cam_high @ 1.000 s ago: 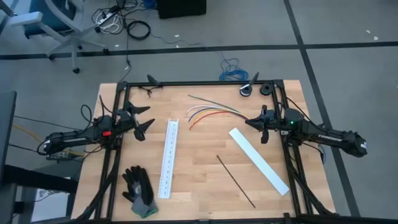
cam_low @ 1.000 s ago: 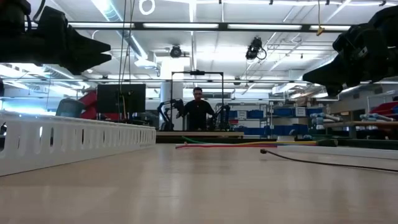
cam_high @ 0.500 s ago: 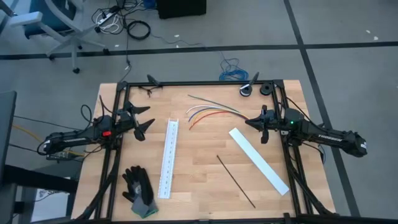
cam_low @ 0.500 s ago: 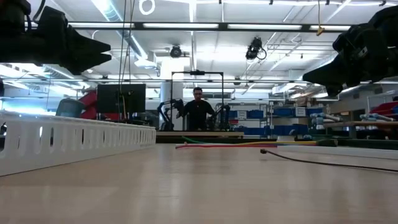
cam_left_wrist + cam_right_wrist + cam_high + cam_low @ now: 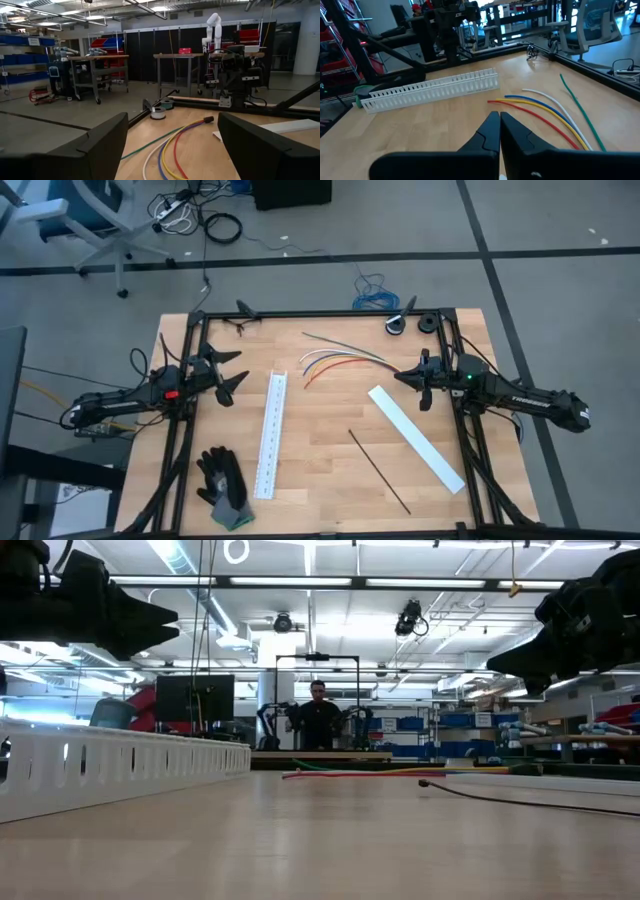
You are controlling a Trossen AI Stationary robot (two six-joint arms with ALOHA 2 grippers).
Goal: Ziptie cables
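From the high view, the cables (image 5: 338,361) lay fanned out on the far central part of the wooden bench (image 5: 330,480), green, white, blue, yellow and red, touched by neither arm. The ziptie (image 5: 379,471), a thin black strip, lay diagonally on the near side of the bench, well apart from the cables and just beside the flat white cover strip (image 5: 415,436). A white slotted cable duct (image 5: 271,432) lay lengthwise left of centre, with a black glove (image 5: 224,484) near the front left corner. The left gripper (image 5: 235,372) hovered at the left edge of the bench, its fingers spread wide and holding nothing. The right gripper (image 5: 402,377) hovered at the right edge, just beside the cable ends, its fingers closed together and empty. In the low view, the cables (image 5: 370,773) and the ziptie (image 5: 520,802) rested flat on the bench surface, and a person (image 5: 318,720) stood in the room far behind. In the left wrist view, the cables (image 5: 170,147) ran between the two wide-set fingers (image 5: 102,142). In the right wrist view, the closed fingers (image 5: 492,131) pointed toward the slotted duct (image 5: 430,88), with the cables (image 5: 550,117) alongside.
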